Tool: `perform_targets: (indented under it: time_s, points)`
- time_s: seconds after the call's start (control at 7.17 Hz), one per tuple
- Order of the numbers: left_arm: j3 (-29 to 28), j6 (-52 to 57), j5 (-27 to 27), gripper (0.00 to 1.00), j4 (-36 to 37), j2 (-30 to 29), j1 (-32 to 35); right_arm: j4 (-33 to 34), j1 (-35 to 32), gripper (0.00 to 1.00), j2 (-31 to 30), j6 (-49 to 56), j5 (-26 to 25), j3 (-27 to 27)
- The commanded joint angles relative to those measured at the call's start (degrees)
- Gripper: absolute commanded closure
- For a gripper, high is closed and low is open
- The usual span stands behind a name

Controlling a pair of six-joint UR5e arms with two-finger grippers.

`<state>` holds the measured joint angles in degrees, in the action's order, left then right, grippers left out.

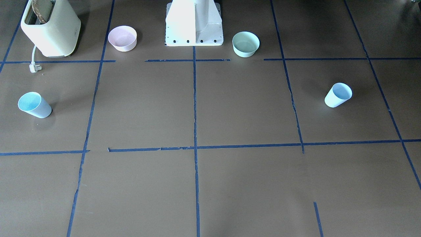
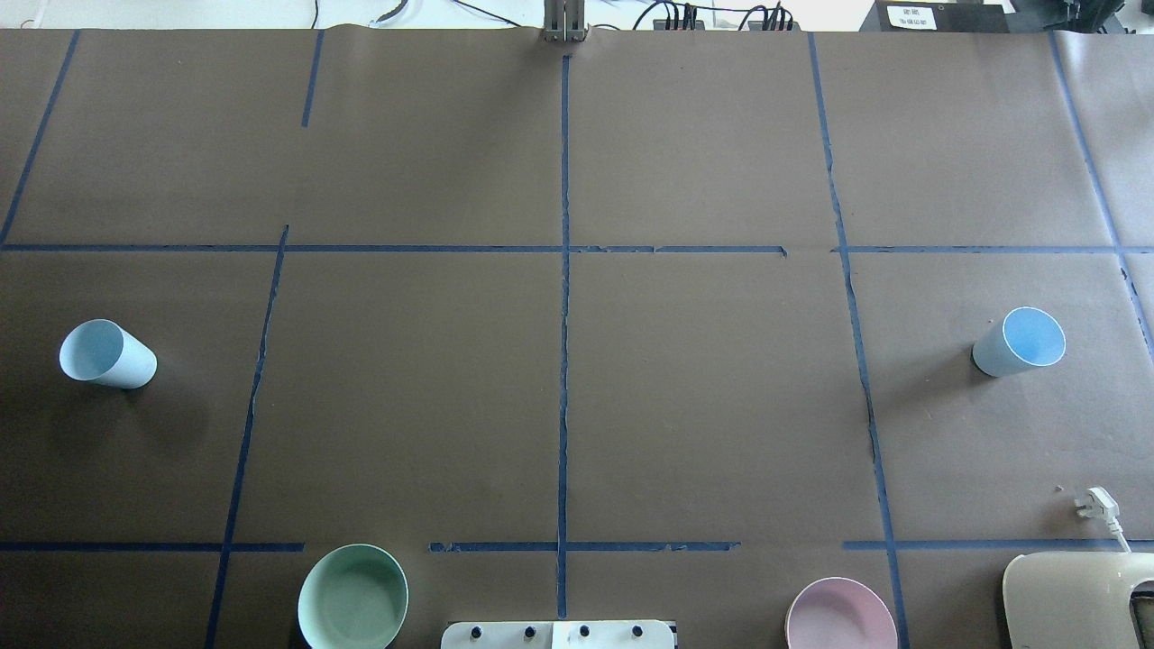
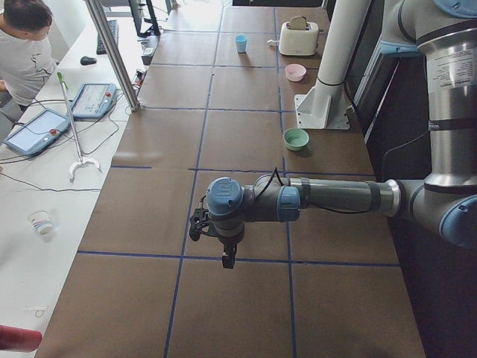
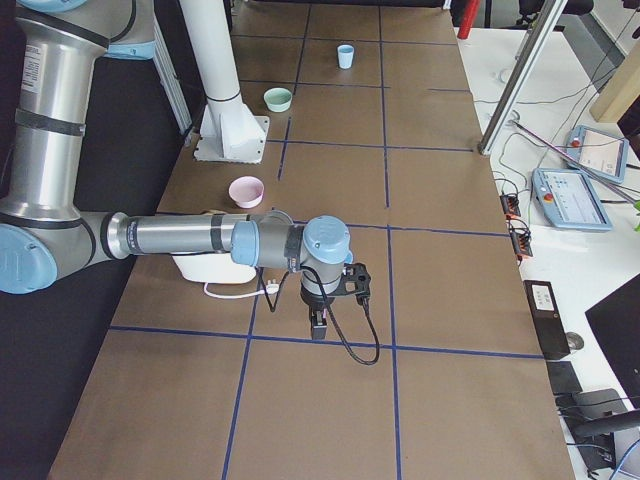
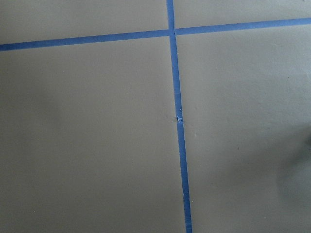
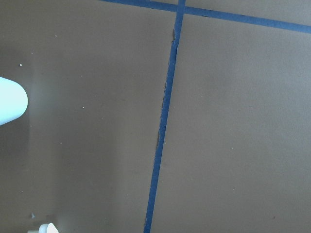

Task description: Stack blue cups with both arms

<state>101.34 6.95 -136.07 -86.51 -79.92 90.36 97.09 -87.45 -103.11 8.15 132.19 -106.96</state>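
Two pale blue cups stand upright on the brown table, far apart. One cup is on my left side, the other cup on my right. The left arm's gripper hangs above the table and shows only in the exterior left view. The right arm's gripper shows only in the exterior right view. I cannot tell whether either is open or shut. Neither holds a cup. The right wrist view catches an edge of the right cup.
A mint-green bowl and a pink bowl flank the white pedestal. A cream toaster with its loose plug stands at my near right. An operator sits beyond the table.
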Motion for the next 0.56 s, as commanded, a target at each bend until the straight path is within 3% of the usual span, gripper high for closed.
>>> perform_targets:
  time_s: [0.0, 0.42]
  points:
    - [0.00, -0.01, -0.07, 0.00, -0.06, 0.03, 0.00, 0.03, 0.00, 0.00, 0.10, -0.15, -0.01, 0.00]
    - [0.53, -0.01, 0.02, 0.00, -0.33, -0.05, -0.35, -0.15, 0.09, 0.00, 0.36, -0.15, -0.01, -0.27]
